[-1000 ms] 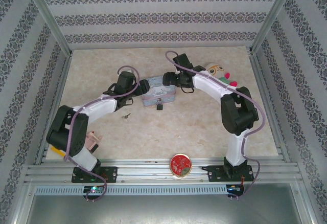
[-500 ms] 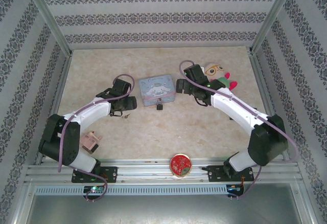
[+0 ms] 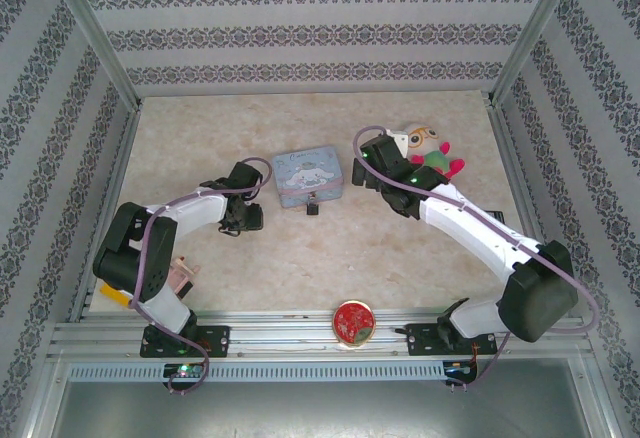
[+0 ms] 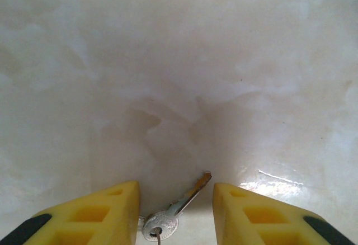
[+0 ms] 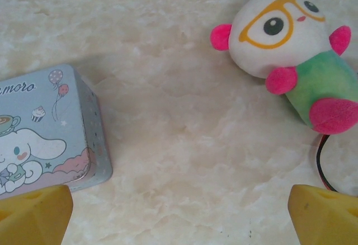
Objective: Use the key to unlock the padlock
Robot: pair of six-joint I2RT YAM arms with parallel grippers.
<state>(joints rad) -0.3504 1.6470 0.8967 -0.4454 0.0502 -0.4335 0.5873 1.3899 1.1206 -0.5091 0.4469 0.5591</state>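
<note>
Left wrist view | key (image 4: pixel 176 206) flat on pale table (image 4: pixel 179 60), lying between fingertips of left gripper (image 4: pixel 176 192); jaws partly apart, not clamped on it | top view: padlock (image 3: pixel 313 208) at near side of blue tin (image 3: pixel 309 176) | right gripper (image 5: pixel 179 206): jaws wide, holding nothing, above table between tin and plush toy (image 5: pixel 291 60)

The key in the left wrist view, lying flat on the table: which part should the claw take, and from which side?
Take the key by its round head, coming straight down from above. It lies flat, its thin blade angled up and right, so pinching across the head's edges leaves the blade free for the padlock. The left claw straddles it, fingers apart.
</note>
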